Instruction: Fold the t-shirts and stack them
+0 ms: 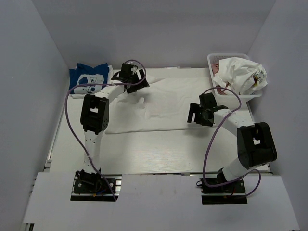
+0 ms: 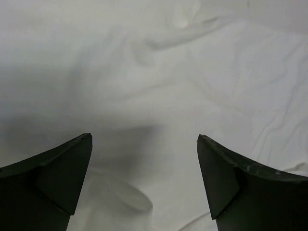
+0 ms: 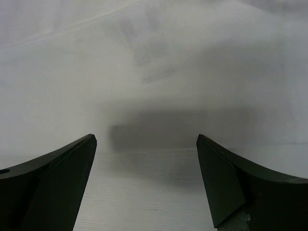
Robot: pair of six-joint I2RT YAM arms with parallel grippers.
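Note:
A plain white t-shirt (image 1: 166, 103) lies spread flat across the middle of the table. My left gripper (image 1: 132, 77) hovers open over its far left part; in the left wrist view the wrinkled white fabric (image 2: 192, 86) fills the frame, with nothing between the open fingers (image 2: 144, 139). My right gripper (image 1: 197, 114) stands open at the shirt's near right edge. The right wrist view shows the shirt's hem (image 3: 159, 96) ahead of the empty gripper (image 3: 147, 139). A folded blue t-shirt (image 1: 89, 77) with a white graphic lies at the back left.
A white lattice basket (image 1: 211, 58) stands at the back right. It holds a crumpled white tee (image 1: 243, 74) and a bit of pink cloth (image 1: 216, 67). Grey walls close in the table on three sides. Purple cables loop from both arms.

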